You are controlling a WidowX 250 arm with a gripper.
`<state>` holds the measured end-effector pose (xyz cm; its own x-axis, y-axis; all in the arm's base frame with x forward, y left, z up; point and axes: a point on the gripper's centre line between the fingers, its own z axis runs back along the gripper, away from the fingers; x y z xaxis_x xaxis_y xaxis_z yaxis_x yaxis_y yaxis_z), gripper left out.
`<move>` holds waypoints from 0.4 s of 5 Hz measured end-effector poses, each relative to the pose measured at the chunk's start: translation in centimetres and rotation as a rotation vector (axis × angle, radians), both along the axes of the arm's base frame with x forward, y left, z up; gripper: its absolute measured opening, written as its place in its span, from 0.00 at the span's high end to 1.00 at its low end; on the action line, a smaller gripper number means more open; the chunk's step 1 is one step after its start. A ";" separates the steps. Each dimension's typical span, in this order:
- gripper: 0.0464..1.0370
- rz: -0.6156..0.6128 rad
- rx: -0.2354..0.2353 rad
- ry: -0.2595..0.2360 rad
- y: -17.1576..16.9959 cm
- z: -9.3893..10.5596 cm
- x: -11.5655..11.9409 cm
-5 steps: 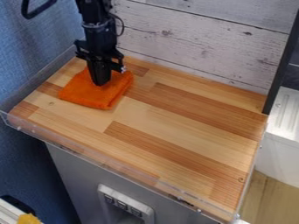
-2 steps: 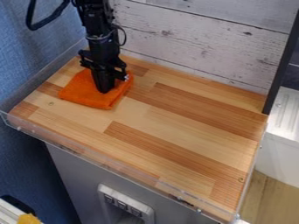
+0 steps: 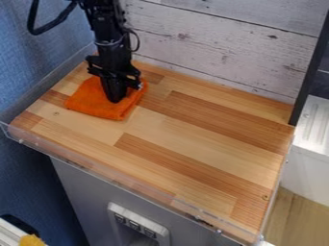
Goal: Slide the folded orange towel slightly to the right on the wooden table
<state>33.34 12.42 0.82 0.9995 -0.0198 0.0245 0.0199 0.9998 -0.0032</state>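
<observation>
A folded, bright orange cloth (image 3: 87, 102) with a soft, fuzzy-looking surface lay flat directly below the black two-finger gripper (image 3: 116, 100), most of it spreading to the gripper's left in the view. The gripper pointed down, its tip against or just over the cloth's upper face; how far open it was, and whether it had hold of any fabric, could not be told. Above it rose the black robot arm (image 3: 103, 19), with a loop of black cable (image 3: 40, 29) to the left.

Under the cloth, and reaching well to the right and toward the viewer from the gripper, was a wooden work surface (image 3: 193, 139) of light and reddish-brown strips. A clear plastic rim (image 3: 106, 177) ran along its near edge, above a grey cabinet side (image 3: 77, 190) fitted with a pale switch panel (image 3: 138, 226). Behind the gripper stood a whitewashed plank wall (image 3: 218, 48); to its left, a textured blue wall (image 3: 35, 72). Far to its right were a dark upright strip (image 3: 310, 67) and a white ribbed unit (image 3: 311, 168).
</observation>
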 end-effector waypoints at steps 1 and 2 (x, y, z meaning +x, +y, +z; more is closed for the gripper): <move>0.99 0.001 0.006 -0.004 -0.5 0.0 0.2; 0.96 0.010 0.006 -0.004 -0.6 0.0 0.1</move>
<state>33.48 11.80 0.85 0.9995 -0.0098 0.0284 0.0097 0.9999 0.0027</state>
